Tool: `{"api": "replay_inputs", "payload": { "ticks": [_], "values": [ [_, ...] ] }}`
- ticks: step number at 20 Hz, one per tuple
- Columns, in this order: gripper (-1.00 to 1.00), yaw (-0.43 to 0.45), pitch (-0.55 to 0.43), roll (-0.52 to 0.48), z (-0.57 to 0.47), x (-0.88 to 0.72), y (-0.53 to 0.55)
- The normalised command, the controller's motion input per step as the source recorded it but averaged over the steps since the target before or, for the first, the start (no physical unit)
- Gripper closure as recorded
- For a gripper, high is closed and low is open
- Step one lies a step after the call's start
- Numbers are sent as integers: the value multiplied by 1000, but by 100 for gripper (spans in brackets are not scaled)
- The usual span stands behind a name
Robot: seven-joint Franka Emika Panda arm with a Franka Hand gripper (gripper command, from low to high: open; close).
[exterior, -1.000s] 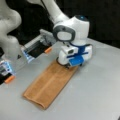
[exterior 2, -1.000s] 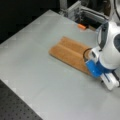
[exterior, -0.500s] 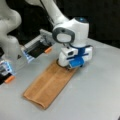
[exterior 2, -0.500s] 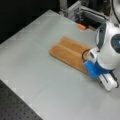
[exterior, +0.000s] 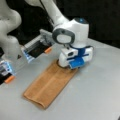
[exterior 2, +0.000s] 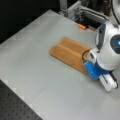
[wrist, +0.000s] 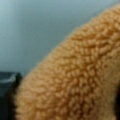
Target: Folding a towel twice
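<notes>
Lying flat on the grey tabletop (exterior: 100, 95) in both front views, the towel (exterior: 50, 83) is a long narrow strip with a rounded fold at one end. The pincer (exterior: 68, 67) sits low on the strip's opposite end; it is spread, not pinching, though whether it is closing, I cannot tell. In the wrist view, towel pile (wrist: 75, 80) fills most of the frame.

We can read no text, label, brand, number or sign on anything here.
</notes>
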Motion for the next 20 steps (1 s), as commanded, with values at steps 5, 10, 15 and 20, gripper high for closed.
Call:
{"api": "replay_inputs", "payload": {
  "ticks": [5,10,15,20],
  "values": [
    [100,-39,-45,-198,-96,123,217],
    [100,74,25,-179,48,27,156],
    [100,321,152,-119,289,-59,-60],
    [100,379,168,-26,392,-57,-357]
  ]
}}
